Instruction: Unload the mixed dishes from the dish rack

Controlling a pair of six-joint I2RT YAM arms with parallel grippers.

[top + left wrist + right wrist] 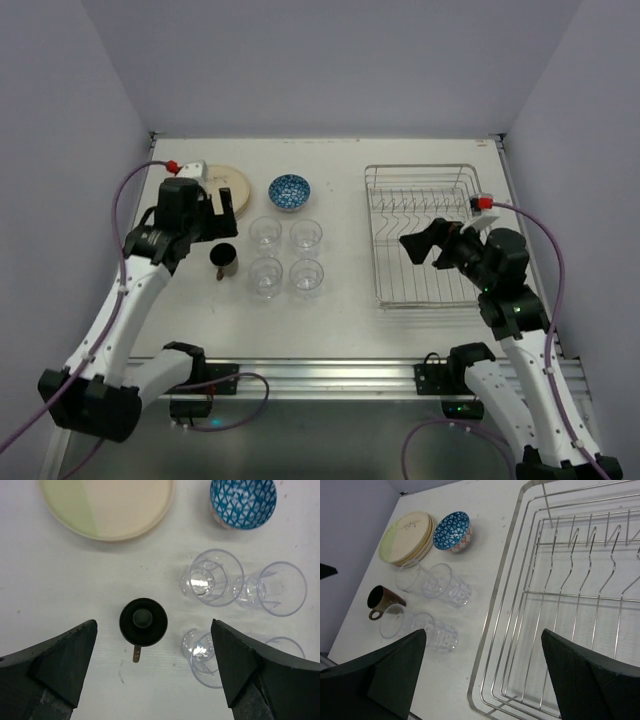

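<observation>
Hanging over the white table [340, 320], the left gripper [153, 625] has its 2 fingers spread far apart and holds nothing. Right under the gap sits the small dark cup [143, 621]. Its mouth faces up and its little handle points at the near edge of the table.

Behind the cup lies a stack of cream plates [107, 505], flat on the table. Just beside the plates, on their right, stands the blue bowl [243, 502] with a pattern inside. The 4 clear glasses [265, 233] stand upright in 2 rows of 2, between the cup and the dish rack [420, 167]. They are close together, and the bowl is just behind them.

The silver wire dish rack sits on the right half of the table, well apart from the dishes. A row of thin tines [580, 535] stands up inside it.

The right gripper [484, 632] hangs over the left side of the rack. Its 2 fingers are also wide apart, with nothing between them.
</observation>
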